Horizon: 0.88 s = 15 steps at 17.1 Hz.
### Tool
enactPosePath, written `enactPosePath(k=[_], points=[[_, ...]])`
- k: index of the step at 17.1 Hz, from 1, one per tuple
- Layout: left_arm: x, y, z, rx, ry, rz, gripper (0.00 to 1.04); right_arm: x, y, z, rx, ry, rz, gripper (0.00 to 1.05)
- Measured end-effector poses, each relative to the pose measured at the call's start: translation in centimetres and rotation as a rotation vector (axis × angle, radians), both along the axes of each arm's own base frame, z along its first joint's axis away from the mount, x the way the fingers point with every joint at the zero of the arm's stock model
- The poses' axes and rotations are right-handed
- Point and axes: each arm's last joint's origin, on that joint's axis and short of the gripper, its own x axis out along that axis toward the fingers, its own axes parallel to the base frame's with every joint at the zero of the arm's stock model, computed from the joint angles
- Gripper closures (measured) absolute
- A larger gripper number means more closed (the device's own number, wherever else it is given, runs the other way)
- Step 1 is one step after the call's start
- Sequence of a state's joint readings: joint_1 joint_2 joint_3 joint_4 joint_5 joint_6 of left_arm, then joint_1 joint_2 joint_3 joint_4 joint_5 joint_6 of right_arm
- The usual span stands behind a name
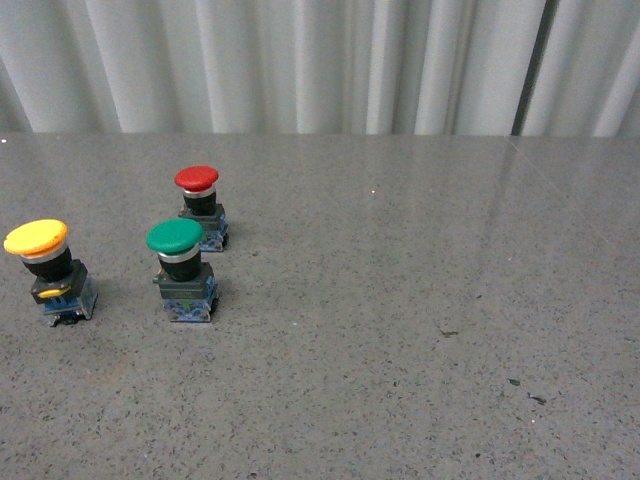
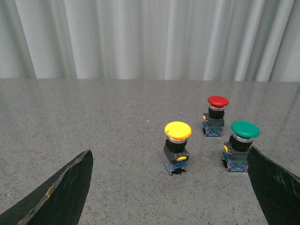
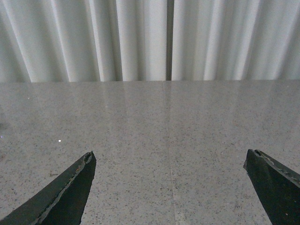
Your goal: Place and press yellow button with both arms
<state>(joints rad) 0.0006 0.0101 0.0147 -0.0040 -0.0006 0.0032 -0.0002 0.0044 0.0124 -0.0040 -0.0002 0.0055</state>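
While I am watching the front view, the yellow button [image 1: 52,268] is standing upright on the grey speckled table [image 1: 420,300], far over on the left arm's side. The green button [image 1: 181,268] is standing near it and the red button [image 1: 200,205] is sitting just behind the green one, all three apart from each other.

Switching to the left wrist view, I am seeing the left gripper [image 2: 169,151] hanging released, its two black fingers [image 2: 65,192] spread wide. The yellow button [image 2: 177,149] is sitting ahead of the gripper, roughly centred between the fingers and touching neither. The green button [image 2: 240,145] is standing close to one fingertip, and the red button [image 2: 215,115] is sitting further out beyond it.

Moving to the right wrist view, I am seeing the right gripper [image 3: 169,153] hanging released too, fingers wide apart and gripping nothing. It is facing bare table and the white curtain [image 3: 117,40] behind.
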Motion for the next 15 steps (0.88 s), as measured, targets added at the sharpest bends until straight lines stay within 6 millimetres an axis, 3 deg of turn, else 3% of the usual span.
enactPosePath(k=[9,11,12,13,15], points=[[0.0,0.0,-0.1,-0.002,0.006,0.003,0.07,0.0,0.0,0.0,0.000,0.000,0.000,0.07],[0.0,-0.2,-0.3,-0.015,0.160,0.081,0.07,0.0,0.0,0.0,0.001,0.000,-0.001,0.07],[0.6,-0.4,0.7,0.019,0.292,0.182,0.07,0.0,0.0,0.0,-0.001,0.000,0.002,0.07],[2.0,0.3,3.1,0.024,0.217,0.247,0.07,0.0,0.0,0.0,0.000,0.001,0.000,0.07],[5.5,0.4,7.9,0.049,0.092,0.203,0.07,0.0,0.0,0.0,-0.001,0.000,0.000,0.07]])
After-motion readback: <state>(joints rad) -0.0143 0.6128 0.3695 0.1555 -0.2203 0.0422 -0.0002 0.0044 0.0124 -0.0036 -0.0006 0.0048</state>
